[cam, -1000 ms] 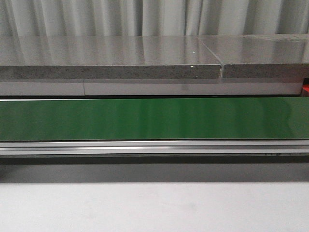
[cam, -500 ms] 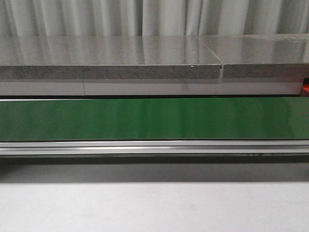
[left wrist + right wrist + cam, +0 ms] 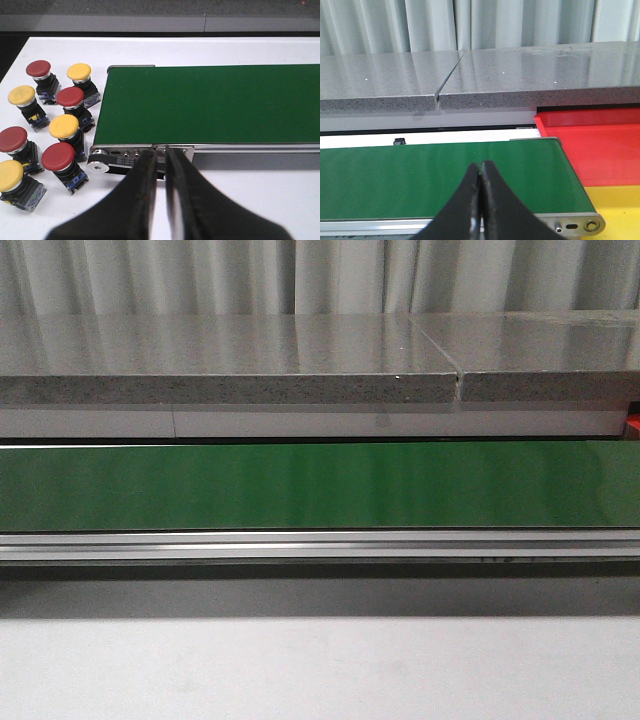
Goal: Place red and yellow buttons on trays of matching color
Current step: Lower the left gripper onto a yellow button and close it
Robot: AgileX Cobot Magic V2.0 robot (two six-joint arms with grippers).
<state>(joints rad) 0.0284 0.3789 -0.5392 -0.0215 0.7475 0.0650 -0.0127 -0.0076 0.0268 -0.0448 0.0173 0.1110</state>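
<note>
In the left wrist view, several red buttons (image 3: 70, 96) and yellow buttons (image 3: 63, 126) stand on black bases on the white table, beside the end of the green belt (image 3: 210, 105). My left gripper (image 3: 161, 155) hovers before the belt's end roller, fingers drawn together to a thin slit with nothing between them. In the right wrist view, the red tray (image 3: 600, 145) and the yellow tray (image 3: 615, 205) lie past the belt's other end. My right gripper (image 3: 481, 167) is shut and empty over the belt (image 3: 395, 175). Neither gripper shows in the front view.
The green belt (image 3: 320, 485) runs across the front view with a metal rail (image 3: 320, 545) along its near side. A grey stone counter (image 3: 230, 365) and curtains stand behind it. A red sliver (image 3: 634, 425) shows at the right edge.
</note>
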